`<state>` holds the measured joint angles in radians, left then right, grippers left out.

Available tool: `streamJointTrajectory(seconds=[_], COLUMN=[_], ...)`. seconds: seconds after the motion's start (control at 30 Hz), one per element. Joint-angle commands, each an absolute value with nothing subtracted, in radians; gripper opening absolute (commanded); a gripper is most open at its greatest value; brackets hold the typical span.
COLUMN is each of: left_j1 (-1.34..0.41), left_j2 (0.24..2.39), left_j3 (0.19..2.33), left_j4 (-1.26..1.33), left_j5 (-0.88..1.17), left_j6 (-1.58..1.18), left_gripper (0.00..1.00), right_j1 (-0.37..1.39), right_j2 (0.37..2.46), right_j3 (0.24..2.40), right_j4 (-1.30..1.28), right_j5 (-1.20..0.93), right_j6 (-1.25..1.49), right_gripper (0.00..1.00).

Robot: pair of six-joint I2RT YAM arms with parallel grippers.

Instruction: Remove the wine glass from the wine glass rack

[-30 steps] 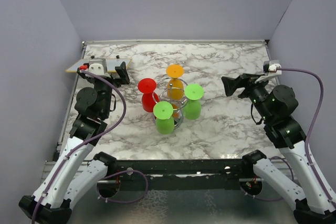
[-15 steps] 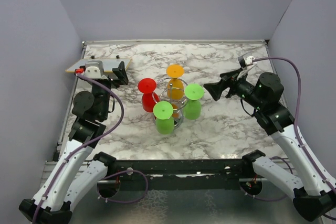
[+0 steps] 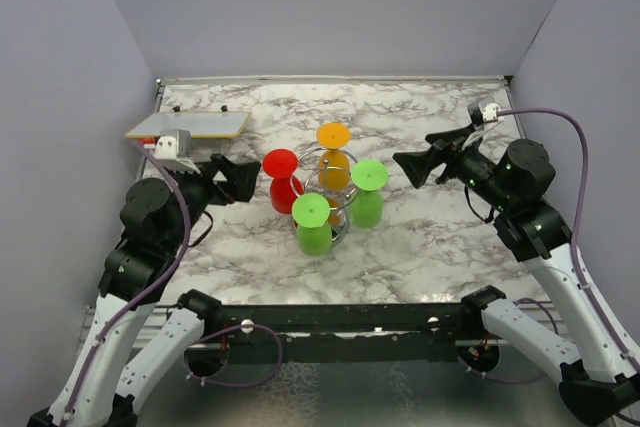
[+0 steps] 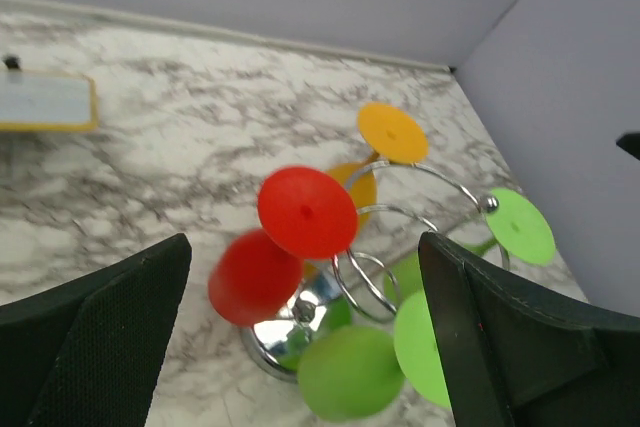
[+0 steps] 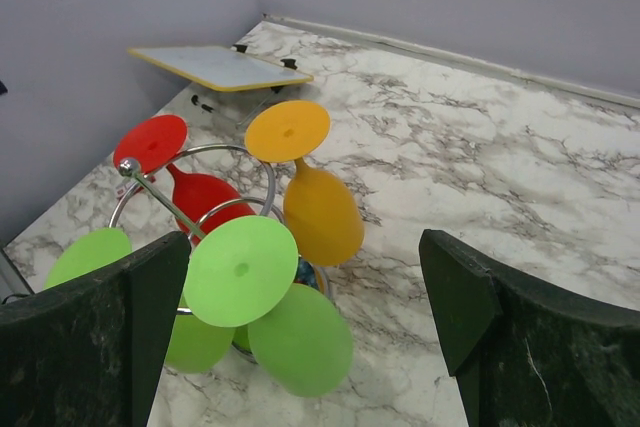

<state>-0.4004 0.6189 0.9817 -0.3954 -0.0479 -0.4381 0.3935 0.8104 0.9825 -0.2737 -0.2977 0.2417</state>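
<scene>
Marble tabletop (image 3: pixel 440 247), grey walls (image 3: pixel 330 7). Rack (image 4: pixel 283 339) at centre holds four upturned glasses (image 3: pixel 334 162). Red glass (image 3: pixel 281 179) at 9 o'clock, nearest left pincer (image 3: pixel 250 179); right pincer (image 3: pixel 412 150) at 3. Both released, empty. Approach step. Next, probably: grip red stem, unhook.

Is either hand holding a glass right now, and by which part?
Nothing is held. The left hand and right hand are both open, apart from the glasses, which all hang on the rack.

Twin arms, white and black
Left arm (image 3: pixel 135 259), right arm (image 3: pixel 549 239): white links, black joints, black wedge fingers (image 4: pixel 95 342), purple cables (image 3: pixel 540 111).
</scene>
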Motion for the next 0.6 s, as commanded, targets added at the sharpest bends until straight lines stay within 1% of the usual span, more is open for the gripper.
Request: streamJointTrajectory(seconds=[0.0,0.17,0.33,0.43,0.57], left_j1=[-0.396,-0.395,-0.396,-0.395,-0.396], left_j2=[0.536,0.468,0.457,0.487,0.518], left_j3=[0.893,0.796,0.758,0.724,0.678], left_j4=[-0.562,-0.54,-0.519,-0.458,-0.38], left_j5=[0.179,0.318,0.366,0.443,0.518], left_j6=[-0.72,-0.909,-0.95,-0.989,-1.039], left_gripper=[0.99,0.99,0.98,0.92,0.8], right_j1=[0.399,0.398,0.399,0.399,0.399], right_j2=[0.771,0.734,0.709,0.701,0.686], right_j3=[1.013,0.988,0.967,0.969,0.967], right_j4=[-0.28,-0.27,-0.251,-0.252,-0.248], right_j5=[-0.256,-0.239,-0.238,-0.245,-0.247], right_j6=[0.225,0.201,0.199,0.199,0.198], right_gripper=[1.0,1.0,1.0,1.0,1.0])
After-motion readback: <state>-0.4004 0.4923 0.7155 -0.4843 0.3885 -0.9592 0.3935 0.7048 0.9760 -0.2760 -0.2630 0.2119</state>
